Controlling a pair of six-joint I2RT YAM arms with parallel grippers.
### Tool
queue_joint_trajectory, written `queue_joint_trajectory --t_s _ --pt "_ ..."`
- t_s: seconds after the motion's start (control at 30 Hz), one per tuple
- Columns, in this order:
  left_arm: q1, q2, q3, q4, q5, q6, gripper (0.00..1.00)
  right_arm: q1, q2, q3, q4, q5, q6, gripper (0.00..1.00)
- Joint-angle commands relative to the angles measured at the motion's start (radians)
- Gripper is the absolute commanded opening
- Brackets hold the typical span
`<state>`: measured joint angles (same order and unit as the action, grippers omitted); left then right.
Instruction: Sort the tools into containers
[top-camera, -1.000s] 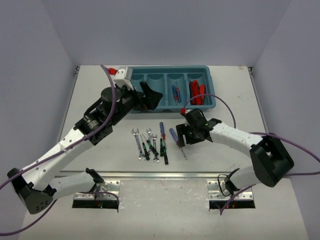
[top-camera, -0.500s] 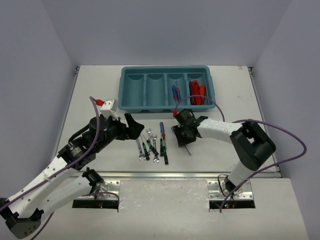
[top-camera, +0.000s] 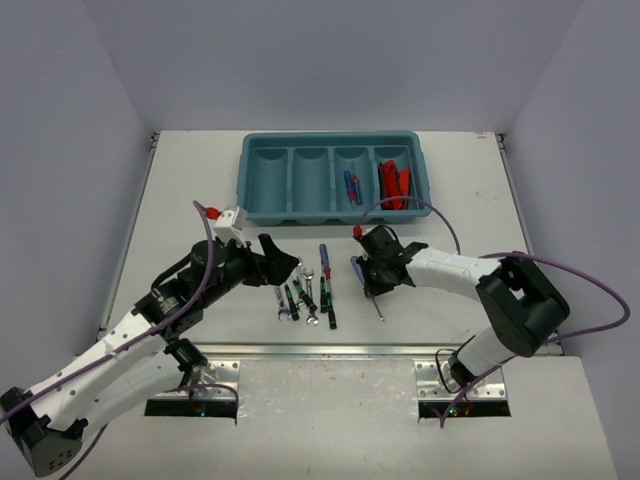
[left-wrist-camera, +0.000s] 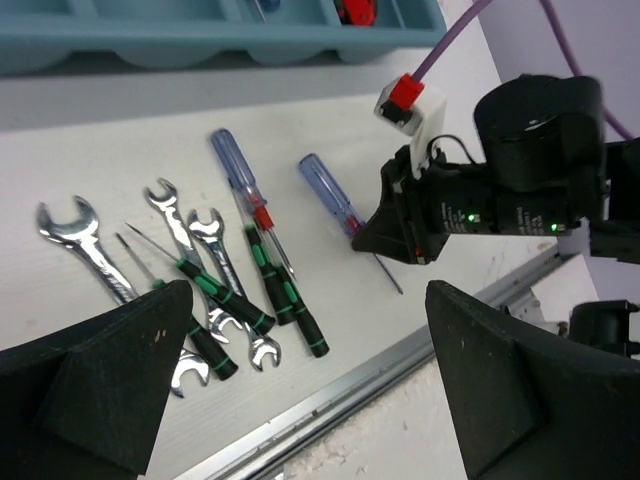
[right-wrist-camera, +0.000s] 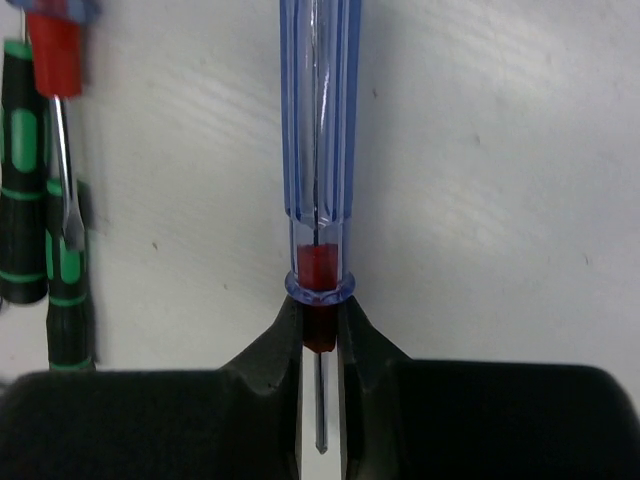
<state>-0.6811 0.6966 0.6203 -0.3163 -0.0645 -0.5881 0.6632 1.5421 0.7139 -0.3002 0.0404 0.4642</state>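
Note:
My right gripper (right-wrist-camera: 318, 312) is shut on a blue-handled screwdriver (right-wrist-camera: 318, 120), pinching its red collar; the tool lies flat on the table. From above, the same gripper (top-camera: 371, 275) sits right of the tool pile and the screwdriver (top-camera: 357, 268) points toward the near edge. My left gripper (top-camera: 285, 262) hangs open and empty above the pile's left side, its wide fingers (left-wrist-camera: 95, 380) framing the wrist view. The pile holds silver wrenches (left-wrist-camera: 75, 235), green-black drivers (left-wrist-camera: 285, 300) and another blue screwdriver (left-wrist-camera: 240, 175). The teal tray (top-camera: 330, 137) lies beyond.
In the tray, blue screwdrivers (top-camera: 350, 185) lie in the third compartment and red tools (top-camera: 393, 185) in the fourth; the two left compartments look empty. A metal rail (left-wrist-camera: 330, 415) runs along the table's near edge. Purple cables loop off both arms.
My right gripper's fingers closed on the blue-handled screwdriver's collar. The left arm drew back from the tray to a spot over the tool pile, still open.

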Motion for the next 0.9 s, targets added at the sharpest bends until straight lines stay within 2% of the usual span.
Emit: queue_joint_trajectory --t_s 0.0,0.13,0.23,0.27,0.37,0.47,0.53,0.6,0.63,0.77,0.8,0.87 --pt "0.000 0.074 -0.109 0.418 0.216 -0.138 1.00 -0.046 -0.278 -0.064 0.013 -0.117 0.031 0.00" --pt "-0.009 0.169 -0.172 0.748 0.309 -0.215 1.00 -0.077 -0.474 -0.100 0.068 -0.333 0.013 0.00" --pt "-0.045 0.245 -0.147 0.822 0.336 -0.215 1.00 -0.080 -0.562 -0.122 0.141 -0.513 0.007 0.00" --pt "-0.062 0.269 -0.141 0.893 0.343 -0.215 1.00 -0.079 -0.579 -0.123 0.162 -0.575 0.010 0.00" --pt "-0.093 0.342 -0.106 0.994 0.354 -0.217 0.96 -0.079 -0.625 -0.119 0.180 -0.677 0.019 0.00" --pt "-0.102 0.425 -0.044 0.980 0.364 -0.218 0.80 -0.079 -0.681 -0.120 0.222 -0.709 0.050 0.00" --pt "-0.111 0.464 -0.015 0.995 0.383 -0.220 0.61 -0.080 -0.692 -0.097 0.223 -0.739 0.060 0.00" --pt "-0.116 0.488 0.010 1.002 0.382 -0.220 0.49 -0.080 -0.695 -0.091 0.229 -0.772 0.062 0.00" --pt "-0.117 0.489 0.012 0.999 0.382 -0.220 0.48 -0.080 -0.695 -0.091 0.230 -0.774 0.062 0.00" --pt "-0.123 0.501 0.038 0.986 0.371 -0.223 0.05 -0.079 -0.710 -0.095 0.254 -0.758 0.084 0.00" --pt "-0.123 0.501 0.041 0.983 0.371 -0.223 0.01 -0.079 -0.707 -0.090 0.248 -0.739 0.086 0.00" --pt "-0.123 0.503 0.055 0.967 0.356 -0.221 0.00 -0.079 -0.699 -0.078 0.219 -0.705 0.089 0.15"
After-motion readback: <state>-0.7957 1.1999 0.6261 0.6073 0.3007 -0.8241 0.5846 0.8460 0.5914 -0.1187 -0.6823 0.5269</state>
